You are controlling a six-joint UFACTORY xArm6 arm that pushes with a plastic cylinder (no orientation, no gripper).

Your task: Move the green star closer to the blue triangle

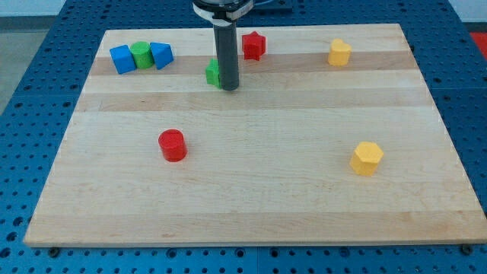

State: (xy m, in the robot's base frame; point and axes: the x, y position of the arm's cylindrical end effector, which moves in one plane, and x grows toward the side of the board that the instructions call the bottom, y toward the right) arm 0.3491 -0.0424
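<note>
The green star (212, 72) lay in the upper part of the wooden board (251, 190), a little left of the middle, and its right part was hidden behind my rod. My tip (228, 87) stood at about 4 o'clock from the star, touching it or just beside it; I could not tell which. There were no jaws to report, because the arm ended only in this straight rod.

The blue triangle (161, 55) was at about 10 o'clock from the star, near the board's top left corner. It touched a green cylinder (141, 55), and next to that one sat a blue cube (122, 58). A red star (253, 45) was at about 2 o'clock from my tip, close by. Far at 3 o'clock sat a yellow block (339, 52). A red cylinder (173, 144) lay at 7 o'clock, well apart, and a yellow hexagon (367, 157) at 4 o'clock.
</note>
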